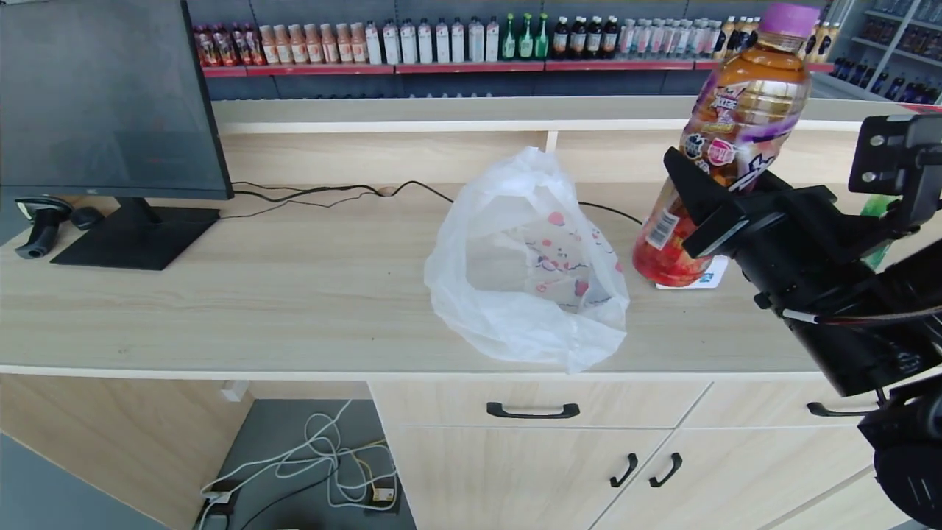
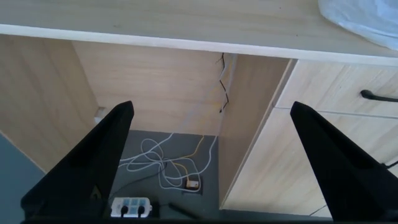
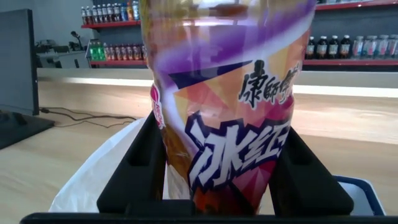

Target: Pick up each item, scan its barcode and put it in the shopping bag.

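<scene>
The left gripper (image 2: 211, 107) is held wide open and empty before the counter's (image 1: 221, 309) front edge, the tea bottle (image 1: 739, 118) is clamped nearly upright in the right gripper (image 1: 688, 206) just beside the white shopping bag (image 1: 526, 272), and the scanner (image 1: 40, 224) is seen far left by the monitor (image 1: 110, 96).

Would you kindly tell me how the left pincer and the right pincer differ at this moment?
The left pincer is open and empty; the right pincer is shut on the bottle. The left pincer hangs low, facing the space under the counter; the right pincer is over the counter, beside the shopping bag. Both have black fingers.
</scene>
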`<state>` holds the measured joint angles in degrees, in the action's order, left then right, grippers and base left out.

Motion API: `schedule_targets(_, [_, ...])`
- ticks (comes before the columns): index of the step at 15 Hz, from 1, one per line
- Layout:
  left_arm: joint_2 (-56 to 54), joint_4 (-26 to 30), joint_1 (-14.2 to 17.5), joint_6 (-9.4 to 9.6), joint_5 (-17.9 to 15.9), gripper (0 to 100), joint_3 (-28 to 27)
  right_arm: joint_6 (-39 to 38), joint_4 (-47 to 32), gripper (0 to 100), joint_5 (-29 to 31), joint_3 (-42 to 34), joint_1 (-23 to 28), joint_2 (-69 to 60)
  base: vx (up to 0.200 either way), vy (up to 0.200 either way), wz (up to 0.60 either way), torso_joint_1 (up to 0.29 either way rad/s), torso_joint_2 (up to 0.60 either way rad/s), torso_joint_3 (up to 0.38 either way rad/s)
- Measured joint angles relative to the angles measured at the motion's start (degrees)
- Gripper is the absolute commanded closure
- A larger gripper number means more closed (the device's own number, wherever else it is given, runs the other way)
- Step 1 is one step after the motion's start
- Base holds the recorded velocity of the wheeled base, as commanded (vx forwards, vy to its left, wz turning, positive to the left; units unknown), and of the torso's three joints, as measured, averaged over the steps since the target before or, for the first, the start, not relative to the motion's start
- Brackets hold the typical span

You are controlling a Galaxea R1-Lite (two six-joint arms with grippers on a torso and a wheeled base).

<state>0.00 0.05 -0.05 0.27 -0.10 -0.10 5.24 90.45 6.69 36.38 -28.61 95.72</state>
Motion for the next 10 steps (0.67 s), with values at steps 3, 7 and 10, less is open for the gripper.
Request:
schedule_targets(3, [0.00,0.02,-0.06,0.00,0.00,0,0.00,-0.07,-0.44,100,-0.16,-0.05,-0.13,0.01,0.000,0.000,0.20,0.007,0.00,-0.001])
schedule_targets(7, [0.00,-0.05,-0.05,0.00,0.00,0,0.02,-0.02,-0.24,100,-0.12,0.69,0.00,0.67,0.000,0.000,0.00,0.000,0.00,0.000])
schedule_targets(10, [0.00,-0.05,-0.06,0.05,0.00,0,0.07,-0.21,-0.43,100,-0.16,4.36,-0.11,2.99,0.000,0.000,0.00,0.000,0.00,0.000])
